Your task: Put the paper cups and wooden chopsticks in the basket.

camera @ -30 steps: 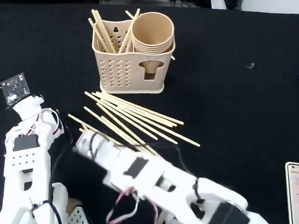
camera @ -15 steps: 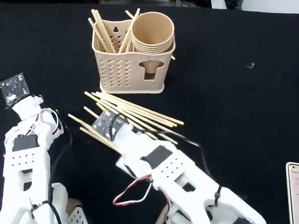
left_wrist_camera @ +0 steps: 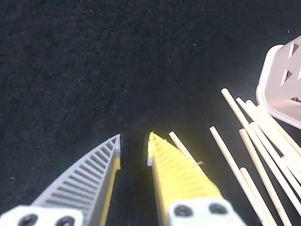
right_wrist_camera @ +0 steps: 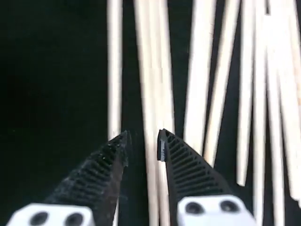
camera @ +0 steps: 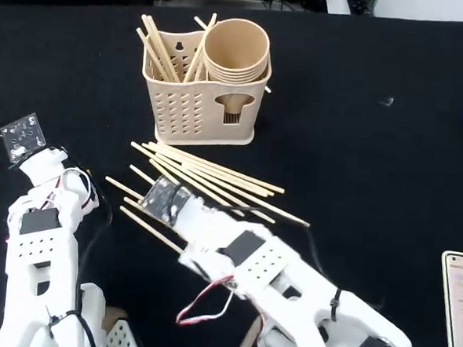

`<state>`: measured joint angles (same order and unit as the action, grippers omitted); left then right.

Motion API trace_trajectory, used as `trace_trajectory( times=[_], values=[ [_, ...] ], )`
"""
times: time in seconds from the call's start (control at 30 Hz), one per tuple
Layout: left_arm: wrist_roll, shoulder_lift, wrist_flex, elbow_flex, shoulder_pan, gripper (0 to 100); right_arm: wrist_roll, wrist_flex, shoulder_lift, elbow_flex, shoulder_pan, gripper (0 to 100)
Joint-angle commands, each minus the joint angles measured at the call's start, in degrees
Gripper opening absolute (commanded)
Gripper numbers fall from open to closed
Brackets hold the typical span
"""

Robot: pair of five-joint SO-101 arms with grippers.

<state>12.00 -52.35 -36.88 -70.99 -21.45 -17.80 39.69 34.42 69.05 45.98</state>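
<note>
The cups (camera: pixel 237 52) sit nested in the basket (camera: pixel 194 108); we judge the step in hand to be gathering the loose chopsticks (camera: pixel 215 180) on the table (camera: pixel 373 166) beside it. The right pincer (right_wrist_camera: pixel 143 136) stands narrowly open astride one of them, gripping nothing, so closing and lifting come next; the left pincer (left_wrist_camera: pixel 134 139) hangs slightly open, empty. Print on the screen (camera: pixel 459 313) is too small to read.
</note>
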Motion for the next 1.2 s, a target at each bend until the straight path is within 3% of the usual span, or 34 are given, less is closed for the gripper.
trace_trajectory(
  times=[0.0,0.27,0.53,0.77,1.17],
  values=[
    [0.62,-1.49,1.23,0.48,-0.13,11,-0.18,-1.05,2.15,-0.48,3.52,10.0],
    [0.62,-1.49,1.23,0.48,-0.13,11,3.34,-0.62,-5.49,-4.35,4.48,25.6],
    [0.53,-1.49,1.23,0.4,-0.13,11,3.34,-0.09,-21.05,-13.05,4.31,20.1],
    [0.44,-1.49,1.23,0.4,-0.22,11,3.34,1.32,-18.51,-13.41,4.04,1.2],
    [0.53,-1.49,1.23,0.48,-0.22,11,1.58,4.57,-6.64,-8.84,-3.25,2.1]
  ],
)
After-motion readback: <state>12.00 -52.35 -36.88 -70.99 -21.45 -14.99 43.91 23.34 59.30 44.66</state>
